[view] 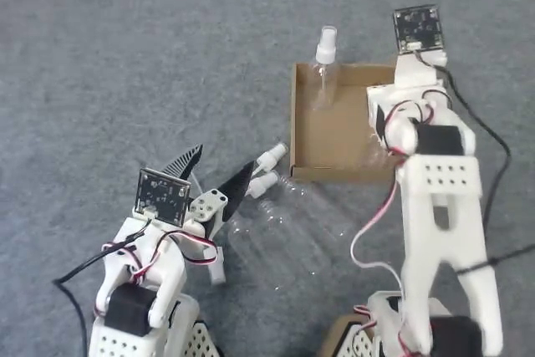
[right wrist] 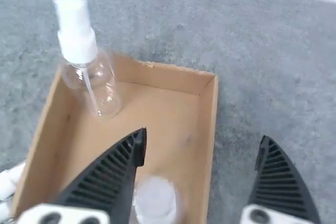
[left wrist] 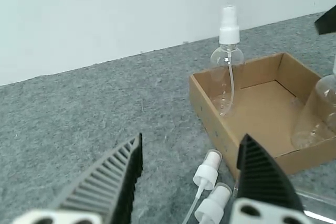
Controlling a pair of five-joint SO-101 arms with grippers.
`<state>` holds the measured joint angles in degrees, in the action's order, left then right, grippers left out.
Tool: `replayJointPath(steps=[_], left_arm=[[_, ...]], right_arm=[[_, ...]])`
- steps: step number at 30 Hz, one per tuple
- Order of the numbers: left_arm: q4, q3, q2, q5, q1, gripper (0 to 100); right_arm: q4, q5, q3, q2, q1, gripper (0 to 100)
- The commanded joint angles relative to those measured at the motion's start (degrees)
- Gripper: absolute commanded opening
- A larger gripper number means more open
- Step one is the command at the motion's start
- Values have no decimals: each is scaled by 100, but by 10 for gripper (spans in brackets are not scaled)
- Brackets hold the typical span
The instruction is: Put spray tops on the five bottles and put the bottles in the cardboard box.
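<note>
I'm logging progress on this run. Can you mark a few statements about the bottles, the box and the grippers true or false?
1. A spray-topped bottle stands upright inside the cardboard box. True.
2. The left gripper grips a bottle. False: its fingers are open and empty.
3. Two topped bottles lie on the table outside the box. True.
4. The right gripper has its fingers shut. False: they are spread wide above the box.
</note>
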<state>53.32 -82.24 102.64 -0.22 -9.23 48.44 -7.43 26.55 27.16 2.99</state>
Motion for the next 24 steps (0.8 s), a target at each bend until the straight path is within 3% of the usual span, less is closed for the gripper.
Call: replayJointPath(steps=[1, 5, 9, 24], left_arm=[[-167, 31, 44, 0, 26, 268], [-167, 31, 44, 0, 26, 268], [-167, 31, 44, 0, 26, 268], [-158, 31, 44, 0, 26, 268]], right_arm=[[602, -62, -316, 1024, -22, 275], [1218, -62, 202, 1930, 198, 275], [1086, -62, 1310, 2747, 541, 276], [-1481, -62, 4985, 4760, 646, 277]])
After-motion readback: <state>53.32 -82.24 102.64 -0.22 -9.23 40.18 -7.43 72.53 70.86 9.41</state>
